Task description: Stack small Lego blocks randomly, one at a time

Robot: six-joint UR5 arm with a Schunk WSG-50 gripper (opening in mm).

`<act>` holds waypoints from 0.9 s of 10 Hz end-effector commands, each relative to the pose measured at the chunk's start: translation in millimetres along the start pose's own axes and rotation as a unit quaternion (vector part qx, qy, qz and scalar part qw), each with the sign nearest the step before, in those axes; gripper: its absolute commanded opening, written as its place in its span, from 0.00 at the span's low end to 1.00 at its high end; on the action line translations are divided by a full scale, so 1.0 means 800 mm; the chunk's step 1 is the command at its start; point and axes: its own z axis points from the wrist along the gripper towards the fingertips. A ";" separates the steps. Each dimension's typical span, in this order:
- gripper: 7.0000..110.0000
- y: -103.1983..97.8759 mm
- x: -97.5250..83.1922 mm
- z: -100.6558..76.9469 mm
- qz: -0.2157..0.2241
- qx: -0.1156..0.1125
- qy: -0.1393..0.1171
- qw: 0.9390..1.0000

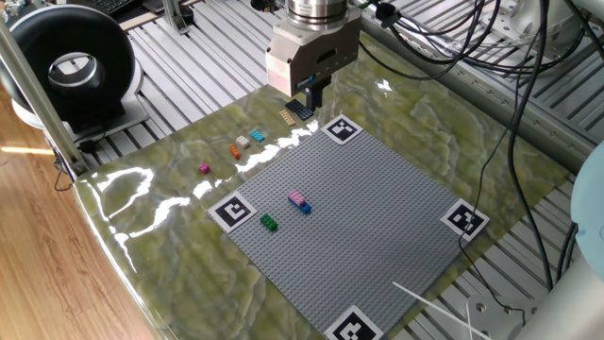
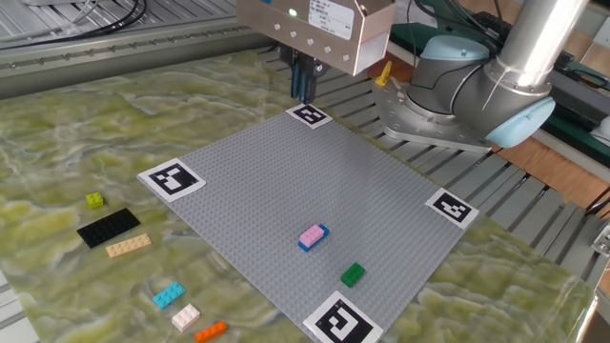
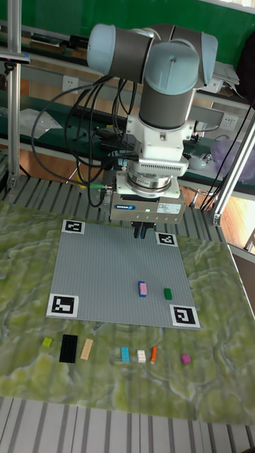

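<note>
above the far edge of the grey baseplate, the hand is hanging with fingers seemingly pressed together on nothing, while the pink-on-blue stack is sitting mid-plate, so a misjudged descent is risking scattering loose blocks on the tabletop.

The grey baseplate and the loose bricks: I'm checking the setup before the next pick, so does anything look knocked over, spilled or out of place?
Nothing stands out. The grey baseplate lies flat. On it, a pink brick sits on a blue one, with a green brick nearby. The cyan, whitish and orange bricks lie flat beside it. The claw hangs above.
</note>
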 end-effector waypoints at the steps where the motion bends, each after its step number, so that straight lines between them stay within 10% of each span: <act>1: 0.00 0.013 0.005 -0.002 0.000 -0.022 0.007 1.000; 5: 0.00 -0.031 0.017 -0.004 -0.005 0.049 0.028 0.998; 9: 0.00 -0.034 -0.011 -0.004 -0.045 0.054 -0.015 0.997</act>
